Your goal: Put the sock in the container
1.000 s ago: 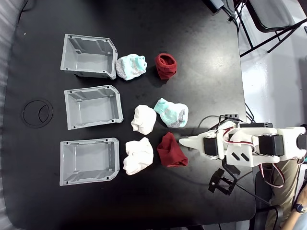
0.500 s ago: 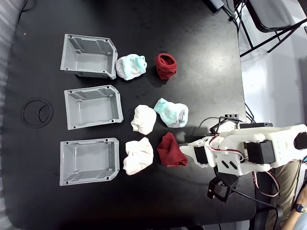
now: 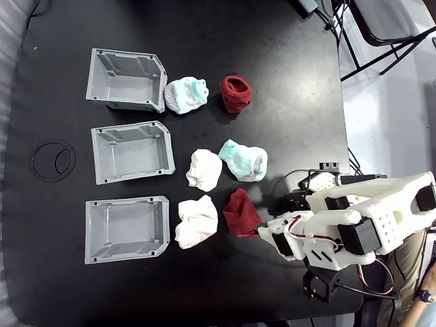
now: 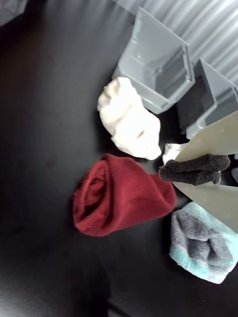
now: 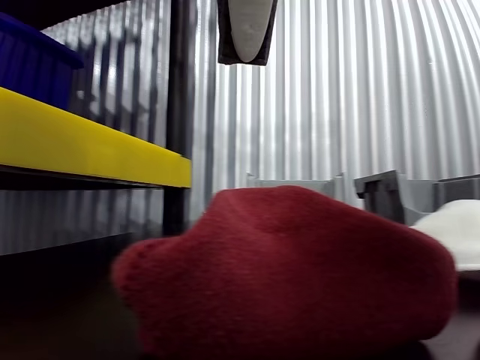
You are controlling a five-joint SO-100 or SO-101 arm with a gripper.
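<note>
In the fixed view, the sock (image 3: 242,214) lies on the black bench (image 3: 286,95), its pointed end up, right of a white sock (image 3: 197,222) and well apart from the container (image 3: 126,229). In the wrist view, the sock (image 4: 119,201) lies long axis left-right, and the fingers (image 4: 198,170) look closed together just above its right end.

In the fixed view, three bins are lined up along the left of the table (image 3: 272,82), one above another. The container (image 3: 126,229) is placed lowest. Just right of it a sock (image 3: 197,221) is set, and the task's sock (image 3: 241,213) is found right of that. The gripper (image 3: 264,231) is positioned at the sock's right edge.
</note>
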